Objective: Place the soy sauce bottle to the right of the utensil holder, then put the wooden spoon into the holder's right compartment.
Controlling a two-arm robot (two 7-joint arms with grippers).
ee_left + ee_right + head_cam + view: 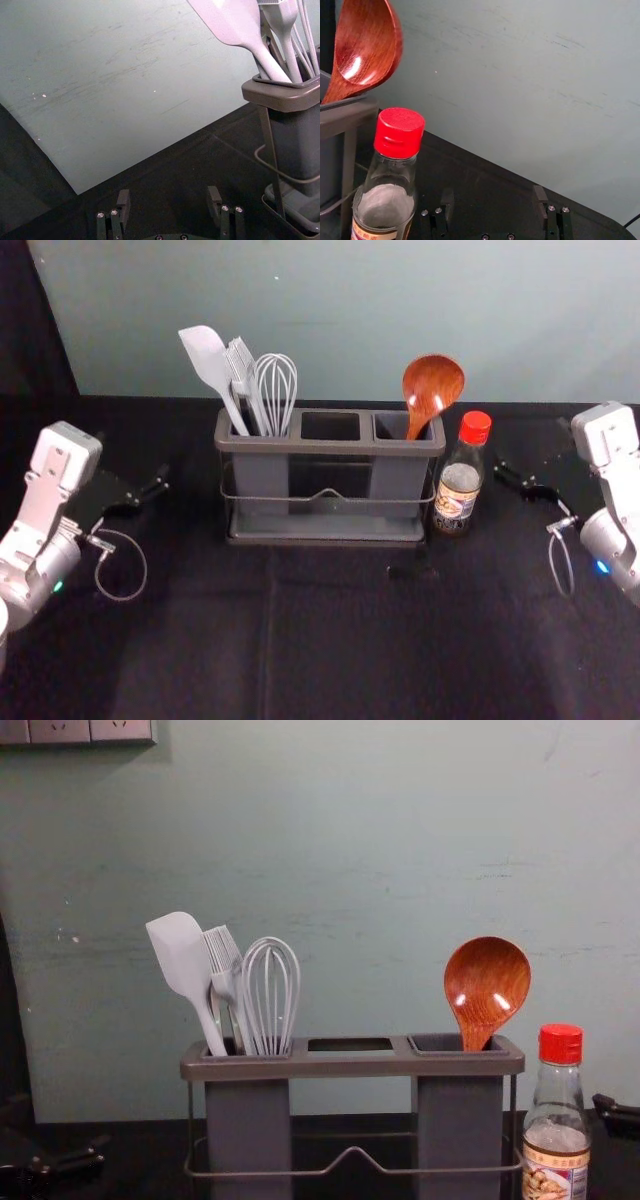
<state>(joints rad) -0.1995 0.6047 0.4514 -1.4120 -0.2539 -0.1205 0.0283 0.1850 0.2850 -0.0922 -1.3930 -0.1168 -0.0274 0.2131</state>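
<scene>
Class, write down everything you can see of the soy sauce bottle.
The soy sauce bottle looks like clear glass, its shoulders narrowing to a neck under a closed red cap. A printed picture label wraps its lower body, with a whitish patch above. It stands upright on the black cloth, close beside the utensil holder's right end; whether they touch is unclear. Nothing grips it.

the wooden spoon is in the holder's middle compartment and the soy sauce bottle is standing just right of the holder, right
Wrong compartment: the head view shows the spoon in the right compartment. The bottle does stand just right of the holder.
</scene>
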